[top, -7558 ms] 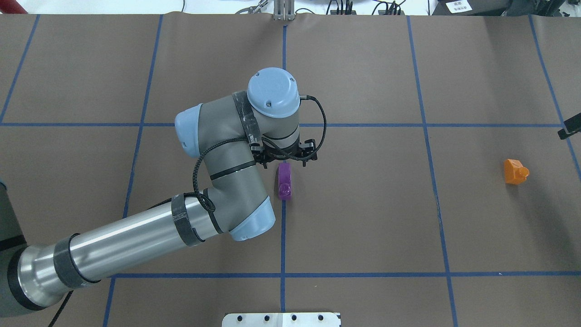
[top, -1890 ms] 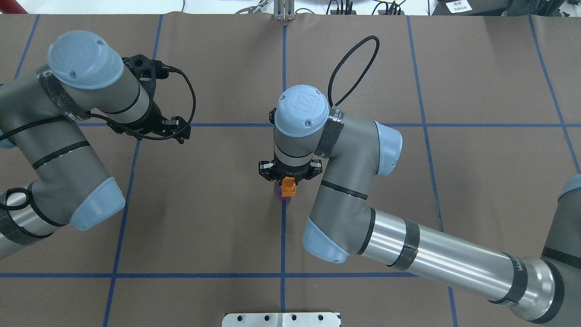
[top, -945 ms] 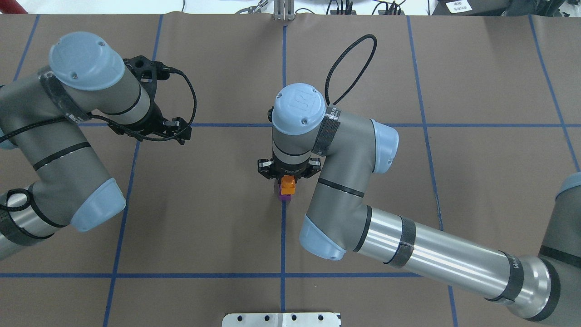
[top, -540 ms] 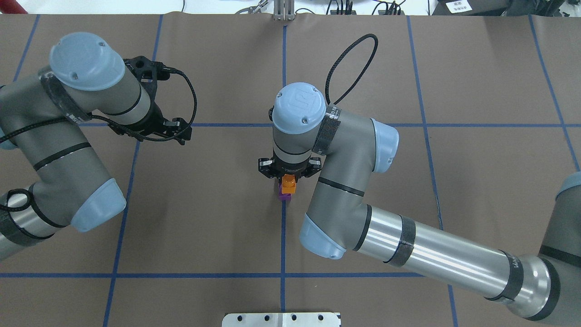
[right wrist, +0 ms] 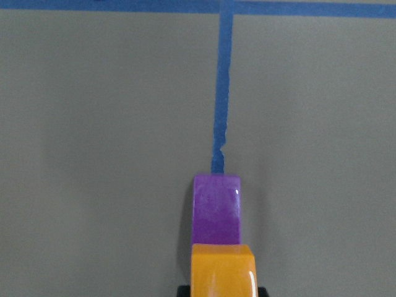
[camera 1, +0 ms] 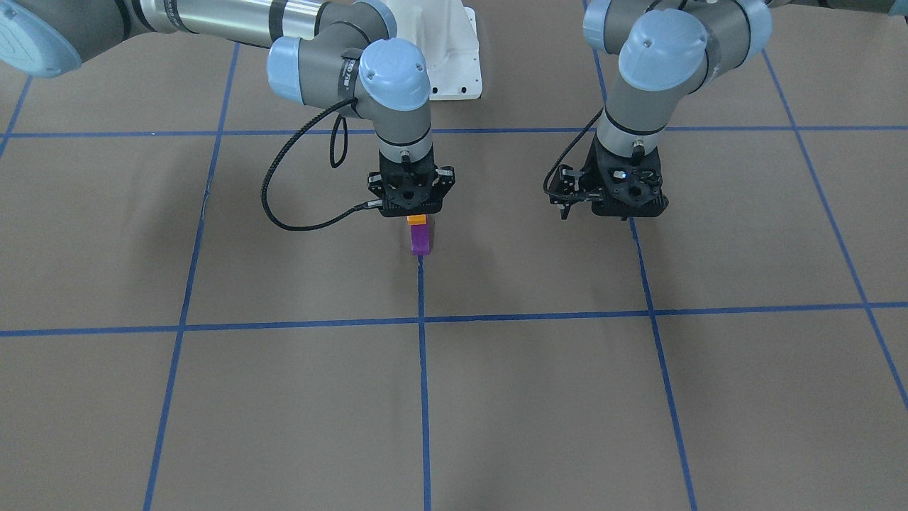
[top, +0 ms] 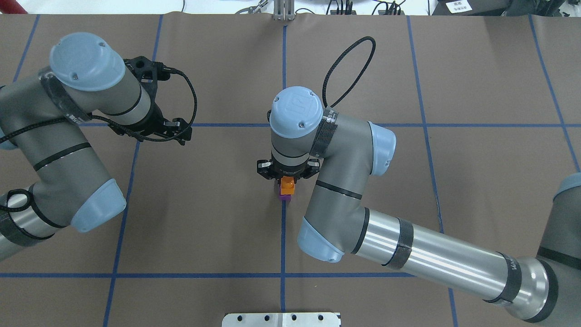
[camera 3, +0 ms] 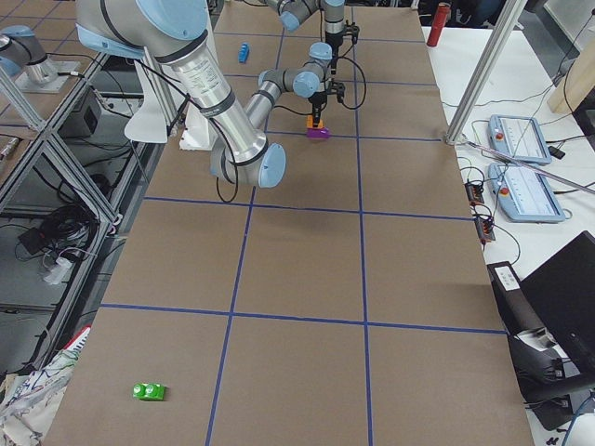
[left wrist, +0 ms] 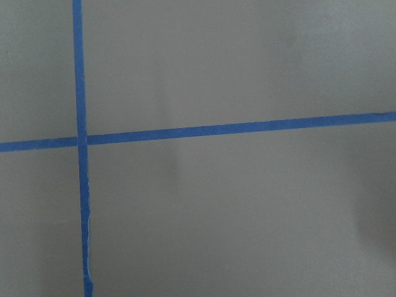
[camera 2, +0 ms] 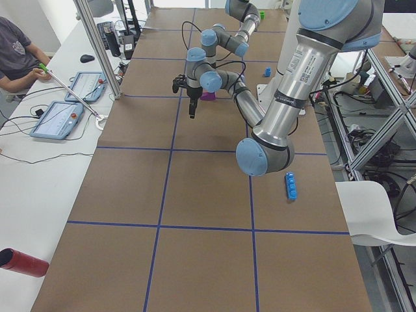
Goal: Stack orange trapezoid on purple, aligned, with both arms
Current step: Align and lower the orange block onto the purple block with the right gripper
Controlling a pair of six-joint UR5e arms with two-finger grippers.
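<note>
Overhead: 1 orange trapezoid (top: 287, 183) (1 purple (top: 285, 196))

Right arm (top: 408, 254): stretched in to the table's middle, wrist upright, pointing straight down.
Right gripper (camera 1: 417, 214): fingers closed on the sides of the orange trapezoid (top: 287, 185).
Left arm (top: 59, 150): bent sharply on its own side, well apart from the right.
Left gripper (top: 179, 130): above the table, fingers parted, holding nothing.

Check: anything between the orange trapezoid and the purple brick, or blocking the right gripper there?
Nothing visible. The right gripper holds the orange trapezoid directly over the purple. The two look in contact, with only bare table around them. The left gripper hangs off to the side, well clear.
</note>
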